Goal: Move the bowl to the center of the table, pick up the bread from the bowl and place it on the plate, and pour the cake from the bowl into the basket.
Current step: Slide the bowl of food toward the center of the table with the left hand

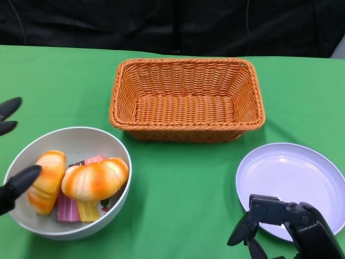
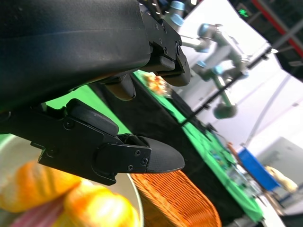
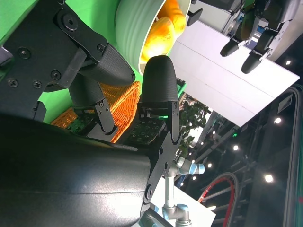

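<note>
A grey bowl (image 1: 119,200) sits at the table's near left, holding two orange bread rolls (image 1: 96,178) (image 1: 47,181) on top of pink and yellow cake slices (image 1: 81,209). My left hand (image 1: 17,184) is at the bowl's left rim with fingers spread, one fingertip over the rim beside the left roll; it holds nothing. The white plate (image 1: 291,175) lies at the near right. My right hand (image 1: 288,221) hovers at the plate's near edge, fingers nearly closed and empty. The left wrist view shows the rolls (image 2: 94,208) just beneath my fingers (image 2: 142,158).
A woven orange basket (image 1: 186,62) stands empty at the back centre, also seen as the basket (image 3: 125,106) in the right wrist view. Bare green cloth (image 1: 183,189) lies between bowl and plate. A black backdrop runs behind the table.
</note>
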Action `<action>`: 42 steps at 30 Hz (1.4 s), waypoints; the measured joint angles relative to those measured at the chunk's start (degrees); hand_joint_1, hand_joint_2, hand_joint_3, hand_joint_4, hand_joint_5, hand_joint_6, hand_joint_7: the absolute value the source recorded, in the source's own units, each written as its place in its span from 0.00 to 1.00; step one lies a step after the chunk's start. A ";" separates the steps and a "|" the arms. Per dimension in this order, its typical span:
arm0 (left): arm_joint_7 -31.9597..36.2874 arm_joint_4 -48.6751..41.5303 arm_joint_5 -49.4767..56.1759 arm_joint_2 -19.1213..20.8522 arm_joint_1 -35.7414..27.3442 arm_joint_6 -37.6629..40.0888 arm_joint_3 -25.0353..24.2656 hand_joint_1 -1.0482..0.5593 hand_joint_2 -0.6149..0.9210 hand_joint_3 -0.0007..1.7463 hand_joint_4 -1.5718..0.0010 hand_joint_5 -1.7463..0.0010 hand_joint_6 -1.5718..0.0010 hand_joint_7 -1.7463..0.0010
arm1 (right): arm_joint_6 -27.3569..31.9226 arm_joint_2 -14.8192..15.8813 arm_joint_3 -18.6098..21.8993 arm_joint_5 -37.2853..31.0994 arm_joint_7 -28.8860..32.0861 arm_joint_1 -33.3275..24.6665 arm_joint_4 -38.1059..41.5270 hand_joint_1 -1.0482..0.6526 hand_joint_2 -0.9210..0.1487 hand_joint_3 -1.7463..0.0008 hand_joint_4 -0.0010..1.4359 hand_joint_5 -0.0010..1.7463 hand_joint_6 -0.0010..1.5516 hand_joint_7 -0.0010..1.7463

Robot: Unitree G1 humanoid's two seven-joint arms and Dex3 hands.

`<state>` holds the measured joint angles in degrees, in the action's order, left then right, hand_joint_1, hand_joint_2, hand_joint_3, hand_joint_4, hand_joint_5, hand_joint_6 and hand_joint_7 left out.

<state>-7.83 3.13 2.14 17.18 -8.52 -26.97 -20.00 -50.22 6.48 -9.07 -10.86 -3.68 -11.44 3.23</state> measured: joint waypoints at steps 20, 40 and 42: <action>-2.11 -13.04 -1.74 3.05 6.94 18.69 2.27 0.21 1.00 0.31 1.00 0.68 0.93 0.92 | 0.91 -0.30 0.04 -0.56 0.04 -0.42 -1.69 0.50 0.74 0.03 0.56 0.91 0.54 0.70; -15.87 -16.67 -22.36 4.60 15.79 55.28 1.72 0.21 1.00 0.30 1.00 0.82 0.93 0.98 | 1.02 0.34 0.12 0.51 -0.42 -1.62 -2.87 0.50 0.71 0.05 0.56 0.91 0.53 0.70; -16.61 -16.25 -23.75 4.63 15.80 56.77 1.62 0.21 1.00 0.31 0.99 0.84 0.92 0.98 | 1.02 0.34 0.12 0.51 -0.42 -1.62 -2.87 0.50 0.71 0.05 0.56 0.92 0.53 0.70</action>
<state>-24.44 -13.13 -21.62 21.81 7.28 29.81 -18.38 -49.19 6.82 -8.95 -10.35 -4.11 -13.06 0.36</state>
